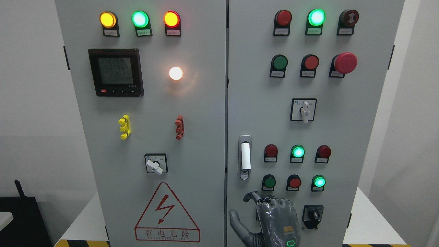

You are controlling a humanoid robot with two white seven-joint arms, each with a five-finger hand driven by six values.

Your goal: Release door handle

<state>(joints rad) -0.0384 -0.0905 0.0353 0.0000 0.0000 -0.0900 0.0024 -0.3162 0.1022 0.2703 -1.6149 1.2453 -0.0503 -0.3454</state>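
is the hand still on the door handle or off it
Off it. The hand sits below the door handle, clear of it, fingers curled and holding nothing. Its arm comes in from below, on the right.

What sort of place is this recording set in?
Probably an electrical room or training lab: a grey two-door control cabinet with indicator lamps, a digital meter and a high-voltage warning triangle.
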